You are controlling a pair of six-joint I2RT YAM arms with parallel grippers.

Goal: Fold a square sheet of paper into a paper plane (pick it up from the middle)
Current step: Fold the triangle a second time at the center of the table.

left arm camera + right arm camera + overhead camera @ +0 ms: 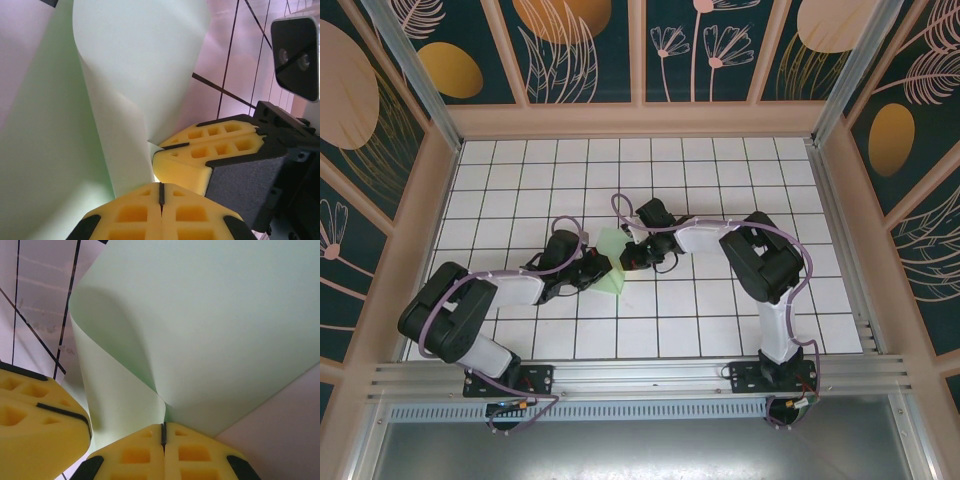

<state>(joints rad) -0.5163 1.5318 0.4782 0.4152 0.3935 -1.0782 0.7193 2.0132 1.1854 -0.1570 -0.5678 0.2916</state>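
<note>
the paper [611, 266] is at mid-table, caught between your two grippers where they meet nose to nose; it is not lying flat but bowed up in a loose curl, and you cannot tell whether any edge rests on the table [720, 180]; the left gripper [161, 194] has its yellow pads pressed together, and the sheet runs down to their seam, so read it as pinching the paper; the right gripper [163, 427] is likewise closed, with the curl narrowing to a point right at its seam, so it too is pinching the sheet; the two pinches sit just beside each other, which is why the paper rolls over itself between them rather than hanging slack; gripping close together near the middle gives you a short, stiff span to bend, while the free parts of the sheet fan away from the pads; no sharp crease shows, only a soft roll, so by my reckoning you are early in the job, shaping a first fold and far from done; the next move likely calls for bringing the two halves edge to edge and pressing the roll down flat; mind that thin paper can slip or tear under a tight pinch, and that with the pads this near each other a small twist of either wrist would skew the fold line.
</note>
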